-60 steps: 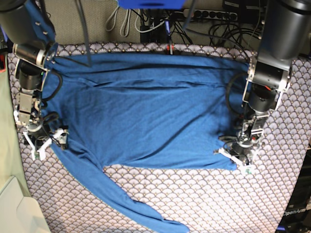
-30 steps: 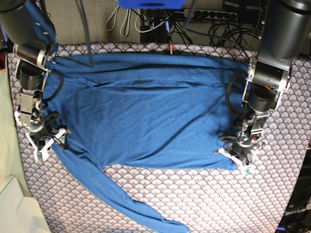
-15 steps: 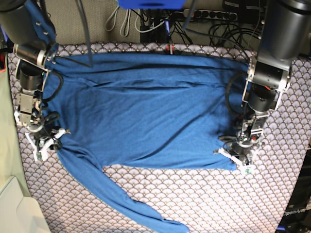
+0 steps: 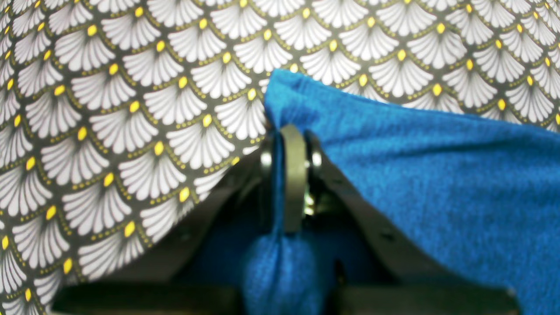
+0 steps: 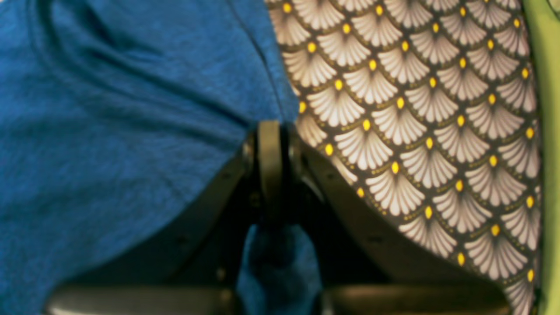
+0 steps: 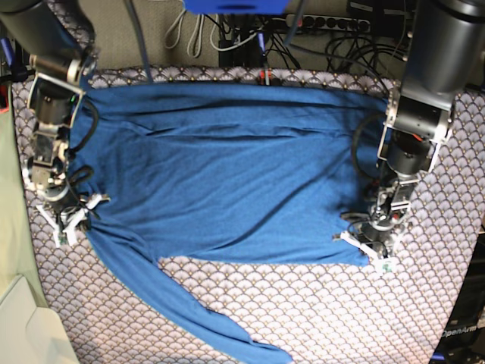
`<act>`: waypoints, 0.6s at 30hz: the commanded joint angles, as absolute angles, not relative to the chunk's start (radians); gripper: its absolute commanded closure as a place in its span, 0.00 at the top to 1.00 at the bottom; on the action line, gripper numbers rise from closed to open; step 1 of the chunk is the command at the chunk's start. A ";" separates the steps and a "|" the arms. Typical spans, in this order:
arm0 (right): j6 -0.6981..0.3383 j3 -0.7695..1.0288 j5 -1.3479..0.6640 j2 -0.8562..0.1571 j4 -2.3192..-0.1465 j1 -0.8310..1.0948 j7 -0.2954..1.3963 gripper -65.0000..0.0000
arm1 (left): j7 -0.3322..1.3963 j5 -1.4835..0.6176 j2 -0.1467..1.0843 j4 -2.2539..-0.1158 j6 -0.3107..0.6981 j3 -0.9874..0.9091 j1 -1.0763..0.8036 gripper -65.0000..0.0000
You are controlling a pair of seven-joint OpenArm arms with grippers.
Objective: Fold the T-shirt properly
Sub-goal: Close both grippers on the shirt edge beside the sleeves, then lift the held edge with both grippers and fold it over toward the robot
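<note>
grip: our left gripper (image 4: 288,175) and right gripper (image 5: 271,170) both clamped on shirt (image 6: 227,182) corners | risk: thin pinch between fingers, fabric slips if we yank

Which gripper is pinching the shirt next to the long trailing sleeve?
The right gripper, at the base view's left edge. The sleeve runs down from there; the left gripper holds a plain corner of the shirt.

Scallop-patterned tablecloth (image 6: 318,311) covers the table; cables and a power strip (image 6: 333,24) behind it
</note>
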State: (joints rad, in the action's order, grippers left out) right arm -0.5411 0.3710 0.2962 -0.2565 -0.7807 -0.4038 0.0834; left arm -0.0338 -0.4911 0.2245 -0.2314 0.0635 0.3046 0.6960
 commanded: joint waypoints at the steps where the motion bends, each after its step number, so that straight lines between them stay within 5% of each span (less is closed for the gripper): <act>1: -0.538 0.374 0.286 -0.268 -0.822 -0.417 0.059 0.00 | -0.005 -0.492 0.228 -0.239 0.068 0.305 0.717 0.01; 11: -0.463 0.374 0.283 -0.231 -0.934 -0.338 0.059 0.00 | 0.018 -0.492 0.228 -0.243 0.070 0.302 0.716 0.01; 18: -0.463 0.392 0.191 -0.254 -0.934 -0.335 0.059 0.00 | 0.099 -0.492 0.249 -0.507 0.062 0.303 0.607 0.01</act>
